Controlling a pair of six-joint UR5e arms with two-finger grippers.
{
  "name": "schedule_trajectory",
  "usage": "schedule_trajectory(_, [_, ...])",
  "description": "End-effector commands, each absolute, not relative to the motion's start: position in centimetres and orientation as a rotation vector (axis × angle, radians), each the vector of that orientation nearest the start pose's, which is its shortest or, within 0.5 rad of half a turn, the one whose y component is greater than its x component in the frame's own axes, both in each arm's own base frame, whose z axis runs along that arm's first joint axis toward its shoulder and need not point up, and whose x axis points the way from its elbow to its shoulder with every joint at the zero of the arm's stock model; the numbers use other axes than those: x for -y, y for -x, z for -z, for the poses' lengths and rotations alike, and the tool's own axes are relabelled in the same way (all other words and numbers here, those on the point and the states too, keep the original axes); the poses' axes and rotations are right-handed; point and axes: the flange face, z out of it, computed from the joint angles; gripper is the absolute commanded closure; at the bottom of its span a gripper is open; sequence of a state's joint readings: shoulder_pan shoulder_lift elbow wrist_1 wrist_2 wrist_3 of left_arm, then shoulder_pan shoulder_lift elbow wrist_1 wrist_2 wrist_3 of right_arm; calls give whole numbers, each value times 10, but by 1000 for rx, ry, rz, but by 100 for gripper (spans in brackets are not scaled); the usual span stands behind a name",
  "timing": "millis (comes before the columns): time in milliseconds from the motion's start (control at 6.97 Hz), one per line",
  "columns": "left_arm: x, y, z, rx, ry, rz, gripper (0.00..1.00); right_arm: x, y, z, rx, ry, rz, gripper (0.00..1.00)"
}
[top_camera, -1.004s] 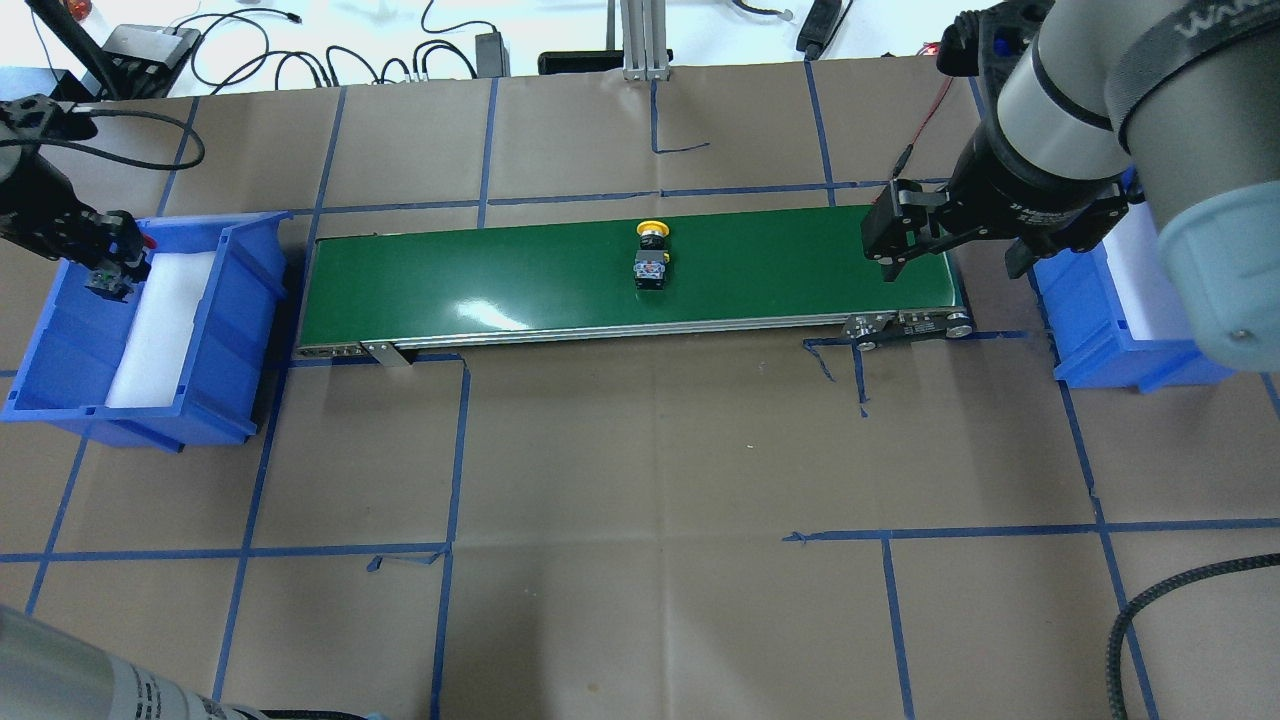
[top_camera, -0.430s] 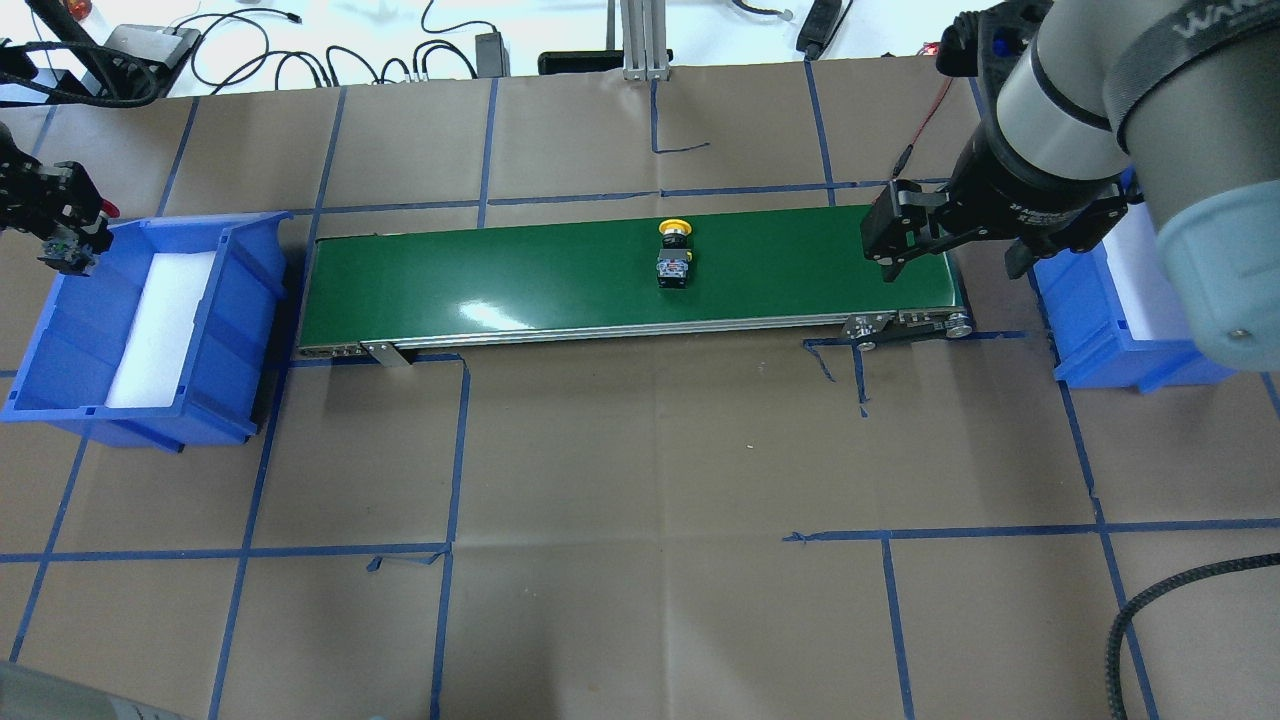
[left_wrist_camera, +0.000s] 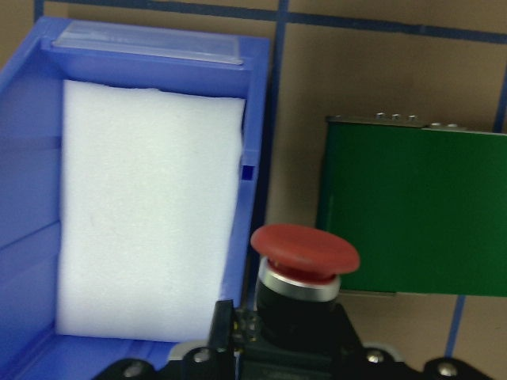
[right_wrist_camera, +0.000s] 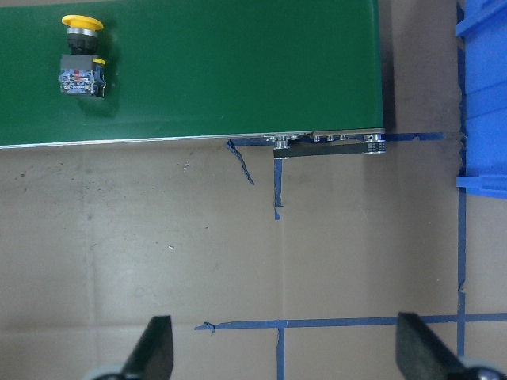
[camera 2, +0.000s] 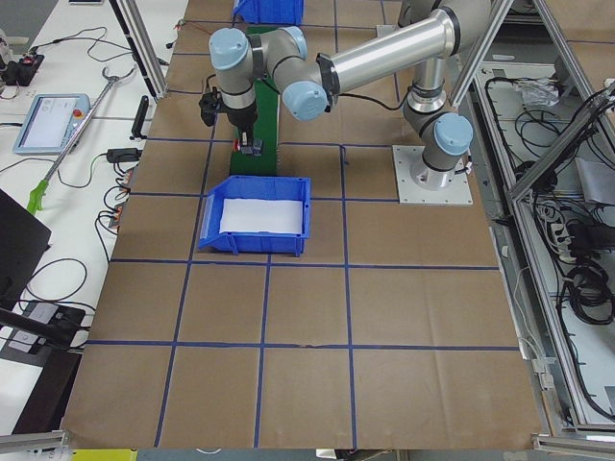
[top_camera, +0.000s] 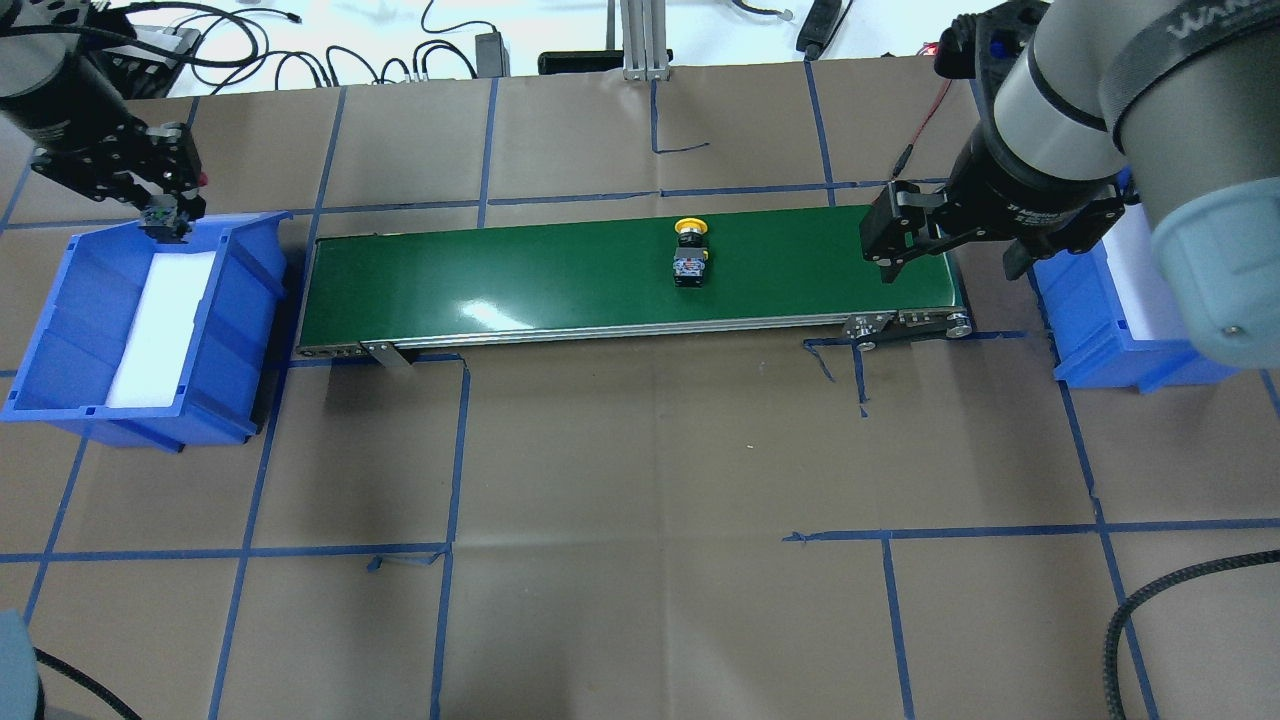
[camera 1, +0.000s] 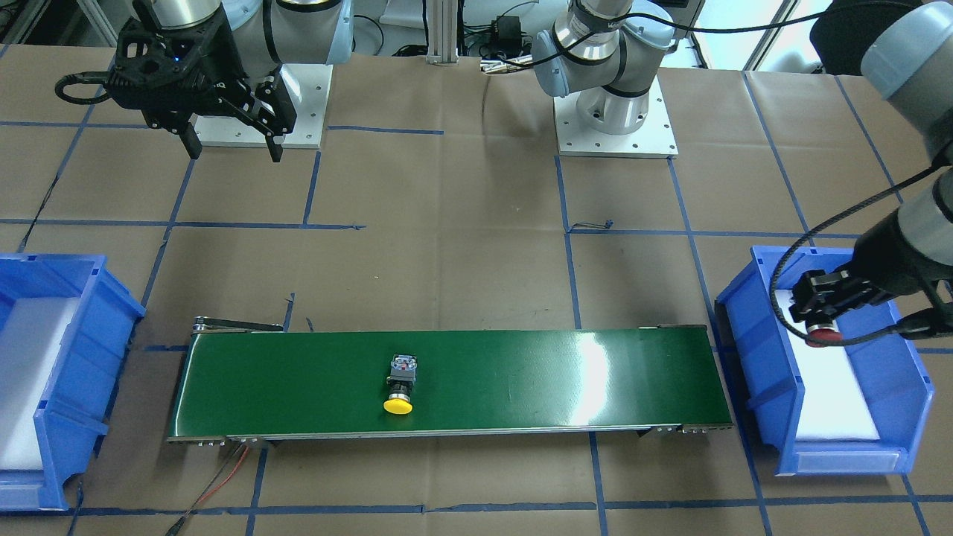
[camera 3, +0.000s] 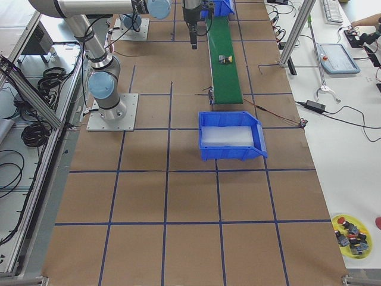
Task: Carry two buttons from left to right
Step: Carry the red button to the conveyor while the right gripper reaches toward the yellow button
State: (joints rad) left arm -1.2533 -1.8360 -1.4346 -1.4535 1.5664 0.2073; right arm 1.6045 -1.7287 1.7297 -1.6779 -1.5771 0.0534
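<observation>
My left gripper (top_camera: 165, 205) is shut on the red button (left_wrist_camera: 305, 253) by its black body and holds it raised above the left blue bin (top_camera: 60, 330), cap (camera 1: 824, 335) towards the table's far side. The yellow button (top_camera: 690, 255) lies on its side on the belt, right of the middle; the right wrist view shows this yellow button (right_wrist_camera: 79, 55) at top left. My right gripper (top_camera: 950, 262) hangs open and empty above the table on the near side of the belt's right end, a good way from the yellow button.
The right blue bin (top_camera: 1090, 320) with a white foam liner stands past the belt's right end. Cables (top_camera: 300, 50) run along the table's far edge. A yellow dish (camera 3: 351, 229) with several spare buttons sits on a side table.
The left gripper has risen out of the bin with the red button and swung towards the far side and the belt. The yellow button has travelled right on the belt. The right arm is still.
</observation>
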Motion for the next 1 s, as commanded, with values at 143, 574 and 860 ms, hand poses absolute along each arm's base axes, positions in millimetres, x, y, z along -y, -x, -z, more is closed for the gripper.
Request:
schedule_trajectory(143, [608,54,-415,-3135,195,-31,100,433,-143,-497,-3150,-26,192,0])
schedule_trajectory(574, [611,50,-377,-3139,166,-80,100,465,-146,-467,-3137,-36,137,0])
schedule_trajectory(860, [617,48,-340,-3138,178,-67,100,494,-148,-449,-3134,-34,164,0])
